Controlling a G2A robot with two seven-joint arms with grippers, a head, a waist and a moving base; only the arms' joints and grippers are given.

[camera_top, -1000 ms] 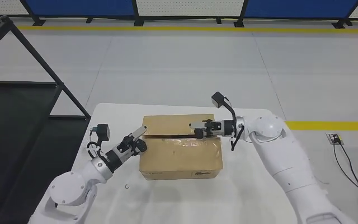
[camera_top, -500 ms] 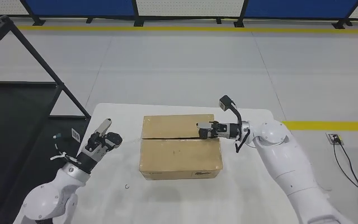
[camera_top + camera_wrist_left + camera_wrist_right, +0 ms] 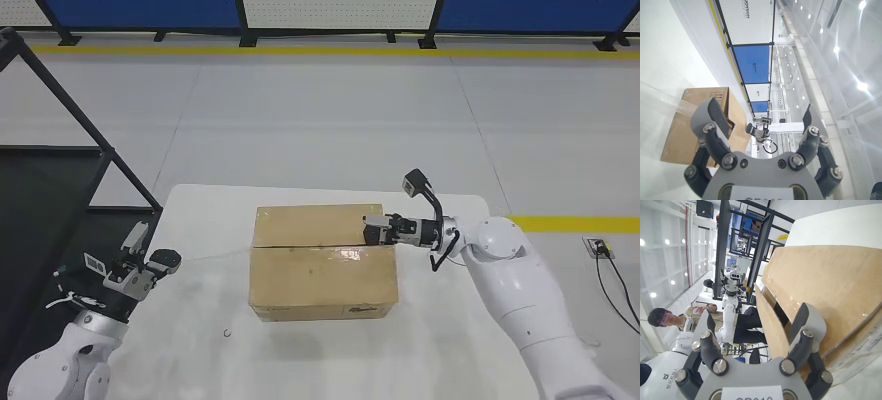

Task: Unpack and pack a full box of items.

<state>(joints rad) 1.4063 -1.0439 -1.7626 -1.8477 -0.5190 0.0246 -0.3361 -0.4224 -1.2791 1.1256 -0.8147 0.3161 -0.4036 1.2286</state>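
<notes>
Cardboard box (image 3: pixel 322 270), brown, one unit: stands mid-way on the white tabletop (image 3: pixel 430 330), long side toward the robot, top flaps down. The seam (image 3: pixel 300 245) runs along its length. Glossy patches on the lid suggest clear tape or its residue.

Left end effector (image 3: pixel 761 106): well apart from the box, off its left end. Fingers spread wide, nothing between them.

Right end effector (image 3: pixel 756 311): at the box's right end, level with the seam. Fingers apart, straddling the slightly lifted edge of one top flap (image 3: pixel 768 332), which passes between them. Not clamped on it.

Clear tape strip (image 3: pixel 664 98): stretches from the box's left end out toward the left end effector. Whether it clings to a finger cannot be told.

Small dark item (image 3: pixel 228 333): on the tabletop near the box's left corner on the robot's side. Too small to identify.

Handling, by judgement:
- Stage: opening the lid; unpacking not begun.
- Weight and stiffness: the flap board looks stiff yet light, and should hinge readily at the crease. The full carton is likely heavy and should stay put when a flap is lifted.
- Grip: taped surfaces look slick, so pinch the flap's bare free edge by the seam, near its end, not the flat lid.
- Tape: limp and sticky, and may snag the pads.
</notes>
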